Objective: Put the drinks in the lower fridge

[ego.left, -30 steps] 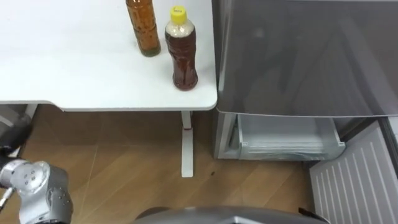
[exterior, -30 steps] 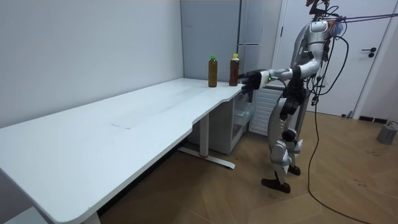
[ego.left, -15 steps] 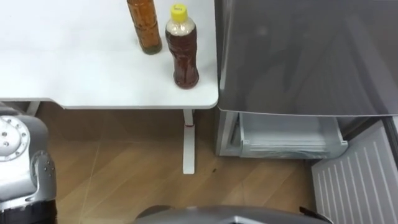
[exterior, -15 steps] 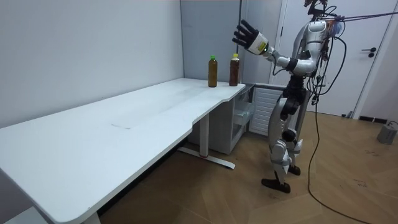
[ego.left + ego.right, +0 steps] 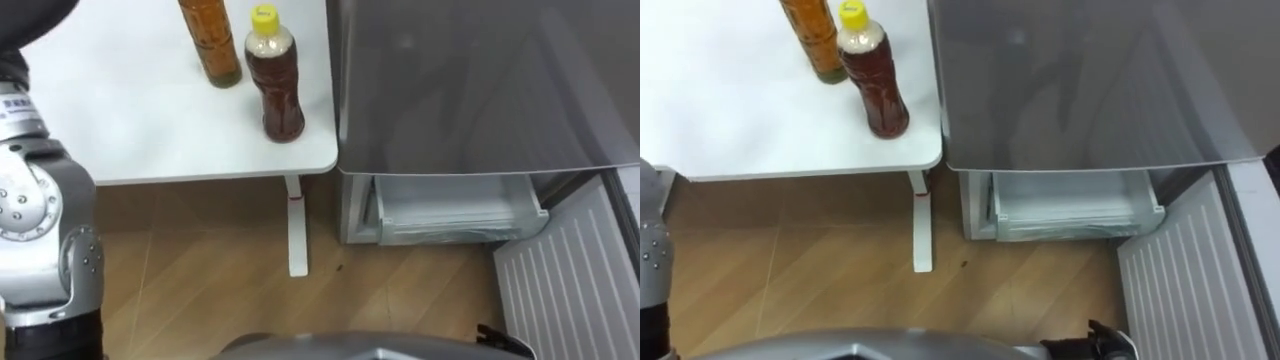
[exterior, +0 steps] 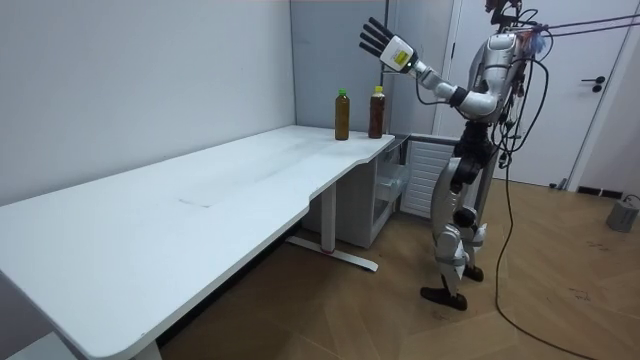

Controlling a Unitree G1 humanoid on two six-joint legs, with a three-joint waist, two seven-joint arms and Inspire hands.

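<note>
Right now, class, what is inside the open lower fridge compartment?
A pale drawer, its visible front empty. The grey upper door covers the drawer's back part.

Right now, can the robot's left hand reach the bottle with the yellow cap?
Probably yes. The left hand is raised open above the table, and the yellow-capped bottle stands free near the table's corner, with only air between them.

The eye views' top edge crops the amber bottle point(image 5: 210, 45).
</note>
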